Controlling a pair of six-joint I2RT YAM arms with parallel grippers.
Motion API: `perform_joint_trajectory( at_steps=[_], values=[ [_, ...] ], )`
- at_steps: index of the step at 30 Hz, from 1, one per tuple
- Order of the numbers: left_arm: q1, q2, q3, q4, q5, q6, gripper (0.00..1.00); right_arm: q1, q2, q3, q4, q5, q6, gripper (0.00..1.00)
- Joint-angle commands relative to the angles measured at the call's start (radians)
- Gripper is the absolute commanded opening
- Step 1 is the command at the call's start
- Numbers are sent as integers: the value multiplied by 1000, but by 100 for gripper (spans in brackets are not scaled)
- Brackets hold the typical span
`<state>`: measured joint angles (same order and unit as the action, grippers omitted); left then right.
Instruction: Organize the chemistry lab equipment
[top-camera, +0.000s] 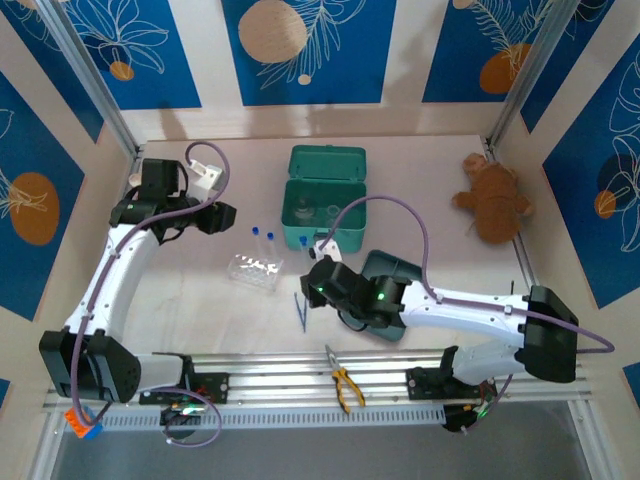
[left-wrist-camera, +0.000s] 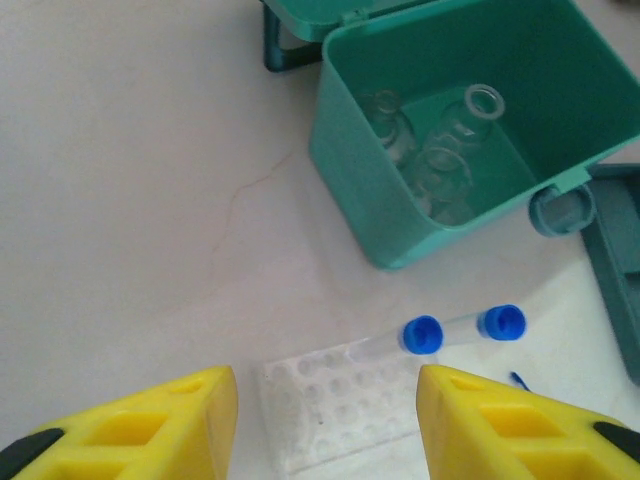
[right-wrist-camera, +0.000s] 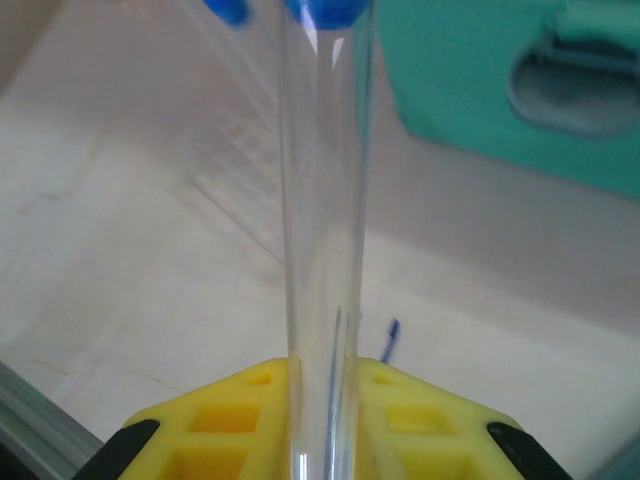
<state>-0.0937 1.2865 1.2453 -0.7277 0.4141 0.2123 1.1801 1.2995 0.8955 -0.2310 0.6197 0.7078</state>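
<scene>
My right gripper (right-wrist-camera: 322, 400) is shut on the lower end of a clear test tube (right-wrist-camera: 320, 200), whose blue cap (right-wrist-camera: 322, 8) points away from the camera. In the top view the right gripper (top-camera: 318, 272) sits just right of the clear plastic rack (top-camera: 255, 269). Two blue caps (top-camera: 255, 232) (top-camera: 270, 237) show above the rack's far edge. My left gripper (left-wrist-camera: 328, 392) is open and hovers high above the table, behind and left of the rack (left-wrist-camera: 340, 410). Its yellow fingers (left-wrist-camera: 190, 420) stand well away from the rack. Clear glass flasks (left-wrist-camera: 470, 110) lie inside the open green box (left-wrist-camera: 350, 190).
The green box (top-camera: 325, 228) stands at the back centre with its lid (top-camera: 327, 162) open. A thin blue item (top-camera: 300, 310) lies on the table near the rack. Yellow-handled pliers (top-camera: 345, 385) rest on the front rail. A brown plush toy (top-camera: 493, 200) sits at the back right.
</scene>
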Motion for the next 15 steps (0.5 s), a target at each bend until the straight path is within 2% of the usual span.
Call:
perform_joint_trajectory(
  at_steps=[1,8,15],
  values=[
    [9,7,42,-92,102,26,50,12,-2,33,132,-36,-151,20],
    [9,-47,17,-89,186,38,51,5,103,143,187,-119,-221,20],
    [11,-82,13,-95,262,36,52,-35,217,229,188,-166,-194,21]
  ],
)
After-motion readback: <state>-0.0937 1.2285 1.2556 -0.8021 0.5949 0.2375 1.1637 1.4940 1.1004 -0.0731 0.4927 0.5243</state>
